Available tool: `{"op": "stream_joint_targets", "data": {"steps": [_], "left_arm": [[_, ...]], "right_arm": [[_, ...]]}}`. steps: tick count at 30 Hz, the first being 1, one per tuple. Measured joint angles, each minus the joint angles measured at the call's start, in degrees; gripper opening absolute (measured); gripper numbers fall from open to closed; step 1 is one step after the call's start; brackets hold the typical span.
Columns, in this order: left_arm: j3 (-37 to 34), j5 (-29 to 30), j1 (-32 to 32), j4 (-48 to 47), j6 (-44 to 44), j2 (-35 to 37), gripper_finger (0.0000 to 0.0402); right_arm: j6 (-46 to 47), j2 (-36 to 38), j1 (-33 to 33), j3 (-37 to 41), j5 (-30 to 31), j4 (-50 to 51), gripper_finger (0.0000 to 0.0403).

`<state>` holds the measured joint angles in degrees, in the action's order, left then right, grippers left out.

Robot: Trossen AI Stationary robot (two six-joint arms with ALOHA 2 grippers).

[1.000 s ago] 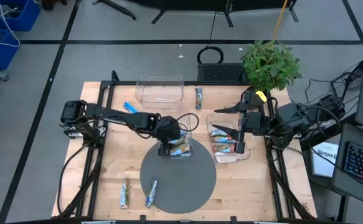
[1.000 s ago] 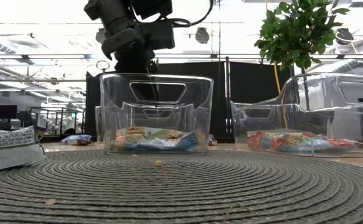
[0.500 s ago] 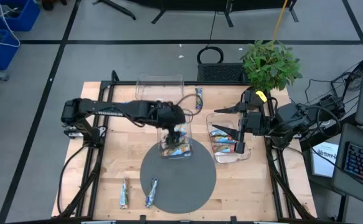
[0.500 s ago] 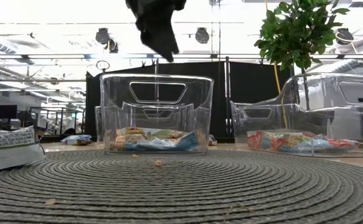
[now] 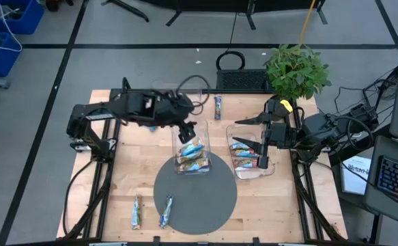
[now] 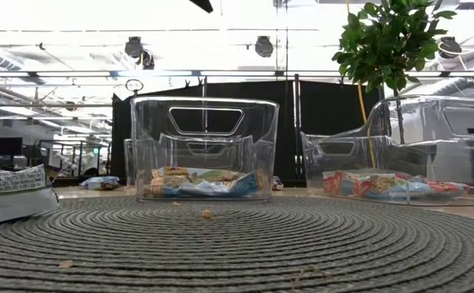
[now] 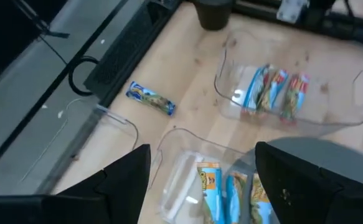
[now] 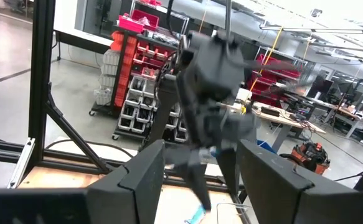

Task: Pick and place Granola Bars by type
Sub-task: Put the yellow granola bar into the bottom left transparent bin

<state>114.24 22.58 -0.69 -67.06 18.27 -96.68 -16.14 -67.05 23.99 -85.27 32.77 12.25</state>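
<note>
Tan and blue granola bars [image 5: 192, 156] lie in the middle clear bin [image 5: 209, 161], also seen in the low view [image 6: 204, 183] and the left wrist view [image 7: 225, 186]. Bars with red markings [image 5: 242, 153] lie in the right bin [image 5: 270, 171]. One loose bar [image 5: 218, 107] rests flat near the far edge. Two more [image 5: 137, 212] [image 5: 166, 210] lie near the near-left corner. My left gripper [image 5: 187, 132] hangs open and empty, high above the middle bin's far end. My right gripper [image 5: 263, 161] is open over the right bin.
A third clear bin [image 5: 175, 94] stands at the far edge, partly under my left arm. A round grey woven mat [image 5: 195, 199] covers the near middle of the table. A potted plant [image 5: 295, 68] stands at the far-right corner. Bare wood lies at the near right.
My left gripper has risen out of the middle bin, nearly out of the low view, and has drawn back toward the far edge, the arm swinging up. The bars in the bin lie as before. My right arm has kept still.
</note>
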Motion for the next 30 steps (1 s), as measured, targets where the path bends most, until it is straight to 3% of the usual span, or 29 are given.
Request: {"op": "stream_joint_targets", "data": {"steps": [5, 12, 16, 21, 30], "left_arm": [[7.02, -0.01, -0.69, -8.09, 9.06, 0.0, 0.0278], [11.87, -2.46, -4.62, -23.37, 30.7, 0.01, 0.0284], [11.2, -6.25, -8.73, -23.02, 40.09, 1.26, 0.0277], [11.31, -5.88, -13.71, -23.0, 50.04, 2.18, 0.0261], [10.37, -7.51, -24.29, -22.88, 58.77, 2.24, 0.0227]], "right_arm": [[0.0, 0.0, 0.0, 0.0, -0.02, 0.0, 0.0192], [0.02, 0.0, -0.01, 0.0, -0.02, 0.02, 0.0192], [-0.13, 0.0, -0.02, 0.0, -0.04, 0.05, 0.0192], [-1.07, 0.02, 0.0, 0.0, -0.07, 0.37, 0.0192], [2.17, 0.02, 0.0, 0.0, -0.09, -0.02, 0.0192]]}}
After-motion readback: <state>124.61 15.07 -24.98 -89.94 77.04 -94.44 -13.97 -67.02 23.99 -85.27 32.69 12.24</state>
